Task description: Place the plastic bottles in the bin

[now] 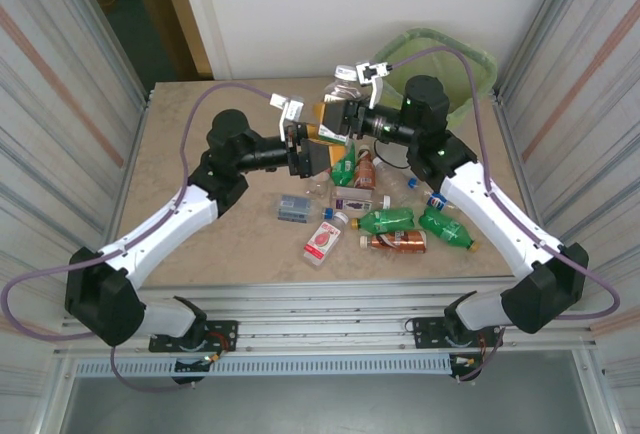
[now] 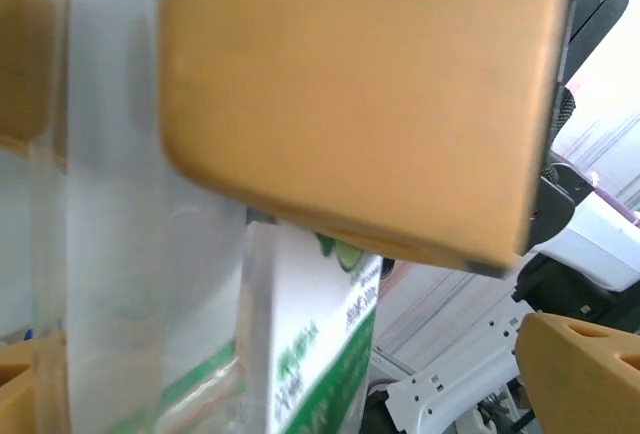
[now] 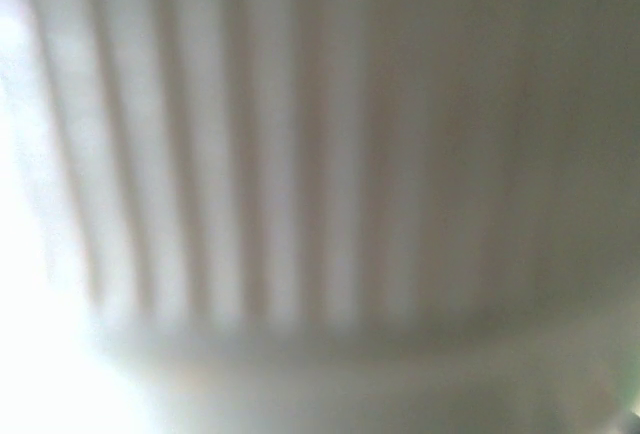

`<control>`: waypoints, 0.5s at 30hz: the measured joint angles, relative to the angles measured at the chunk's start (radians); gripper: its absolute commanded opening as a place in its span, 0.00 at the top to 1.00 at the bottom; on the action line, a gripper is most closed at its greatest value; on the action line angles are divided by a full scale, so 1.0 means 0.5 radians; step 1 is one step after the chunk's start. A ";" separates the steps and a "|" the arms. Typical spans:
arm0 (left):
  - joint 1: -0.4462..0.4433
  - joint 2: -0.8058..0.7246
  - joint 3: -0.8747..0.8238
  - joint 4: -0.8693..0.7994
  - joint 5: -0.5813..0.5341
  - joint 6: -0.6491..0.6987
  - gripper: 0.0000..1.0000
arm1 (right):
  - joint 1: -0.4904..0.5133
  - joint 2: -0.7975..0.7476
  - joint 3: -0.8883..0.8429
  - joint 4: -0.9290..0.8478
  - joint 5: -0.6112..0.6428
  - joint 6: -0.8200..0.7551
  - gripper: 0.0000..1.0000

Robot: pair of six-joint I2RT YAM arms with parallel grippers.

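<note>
A clear bottle [image 1: 338, 91] with a white and green label [image 2: 320, 354] hangs above the table's middle, between both arms. My right gripper [image 1: 335, 119] is shut on it; its orange pads [image 2: 360, 104] flank the clear upper body in the left wrist view. The bottle's ribbed cap [image 3: 320, 154] sits blurred right against the right wrist camera. My left gripper [image 1: 315, 149] stands open, its fingers [image 2: 585, 364] wide apart around the bottle's labelled lower part. The bin [image 1: 455, 64] with its green bag is at the back right. More bottles lie below: green [image 1: 385, 220], brown [image 1: 400, 242], red-labelled [image 1: 322, 239].
A small blue-grey bottle [image 1: 293, 209] lies left of the bottle pile. Another green bottle [image 1: 445, 229] and a brown one [image 1: 365, 169] lie near the right arm. Metal frame walls close in both sides of the table [image 1: 200, 184].
</note>
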 measured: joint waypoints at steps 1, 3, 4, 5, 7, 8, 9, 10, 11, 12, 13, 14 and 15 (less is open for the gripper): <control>0.000 -0.020 -0.013 -0.018 -0.028 0.016 0.01 | -0.011 -0.003 0.015 -0.035 0.018 -0.011 0.67; 0.000 -0.068 -0.046 -0.063 -0.092 0.064 0.01 | -0.052 -0.014 0.076 -0.121 0.086 -0.036 0.66; 0.001 -0.099 -0.068 -0.088 -0.129 0.093 0.01 | -0.077 -0.018 0.105 -0.157 0.121 -0.038 0.65; 0.001 -0.137 -0.095 -0.115 -0.169 0.119 0.01 | -0.112 -0.025 0.141 -0.195 0.163 -0.040 0.65; 0.001 -0.220 -0.149 -0.172 -0.262 0.183 0.01 | -0.193 -0.037 0.208 -0.265 0.241 -0.047 0.65; 0.002 -0.269 -0.179 -0.198 -0.316 0.218 0.01 | -0.243 -0.042 0.241 -0.296 0.279 -0.050 0.65; 0.002 -0.317 -0.210 -0.223 -0.371 0.253 0.01 | -0.295 -0.044 0.272 -0.327 0.317 -0.051 0.65; 0.002 -0.361 -0.240 -0.238 -0.421 0.282 0.01 | -0.340 -0.045 0.295 -0.350 0.346 -0.051 0.64; 0.002 -0.410 -0.275 -0.253 -0.476 0.315 0.01 | -0.397 -0.044 0.323 -0.381 0.372 -0.051 0.64; 0.002 -0.457 -0.307 -0.281 -0.529 0.346 0.01 | -0.459 -0.040 0.352 -0.411 0.391 -0.050 0.64; 0.002 -0.495 -0.332 -0.303 -0.576 0.375 0.01 | -0.509 -0.033 0.375 -0.440 0.408 -0.050 0.64; 0.002 -0.530 -0.353 -0.328 -0.624 0.407 0.01 | -0.569 -0.018 0.410 -0.468 0.423 -0.050 0.64; 0.002 -0.562 -0.372 -0.355 -0.671 0.436 0.01 | -0.622 0.001 0.443 -0.487 0.438 -0.051 0.64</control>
